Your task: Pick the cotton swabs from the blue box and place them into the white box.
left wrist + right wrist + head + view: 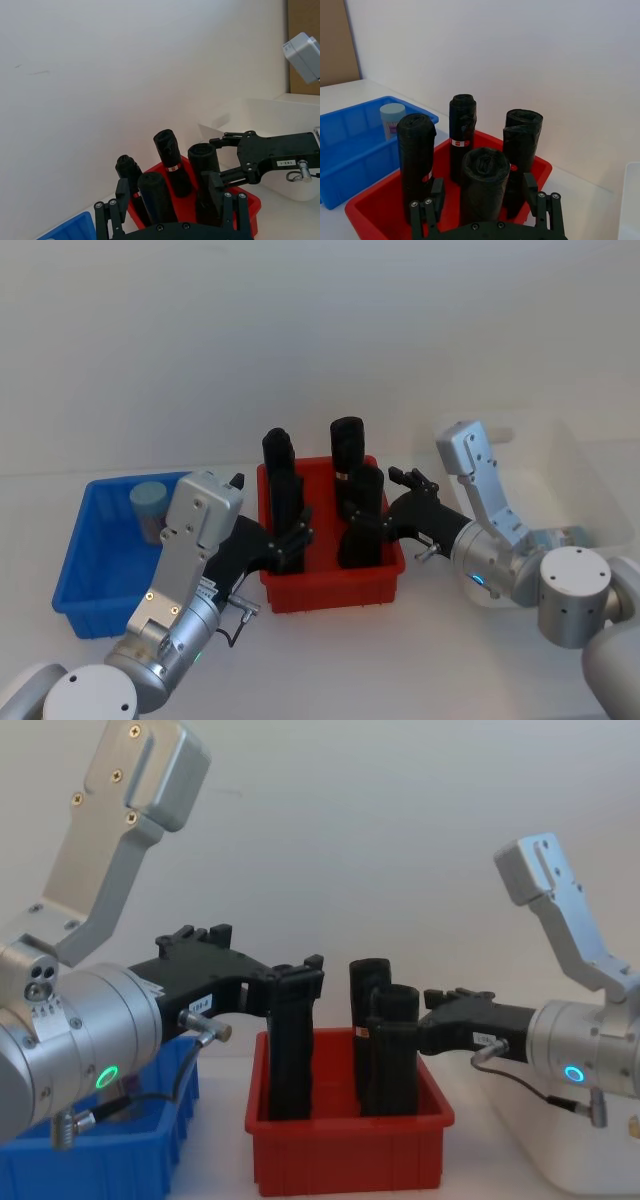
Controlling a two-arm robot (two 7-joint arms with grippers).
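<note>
In the head view you see one tub of cotton swabs (150, 506), clear with a pale blue-grey lid, standing in the blue box (75, 560) and partly hidden by the left arm. The left gripper (290, 537) is open beside a black roll (283, 495) in the red bin (330, 585); the right gripper (362, 523) closes on another black roll (362, 515). The white box (590, 490) is at the right.

In the left wrist view, the small tag on the right gripper (227, 167) seems to read "TB3-1".

In the right wrist view, the rolls have small red-and-white labels (458, 143), too small to read.
</note>
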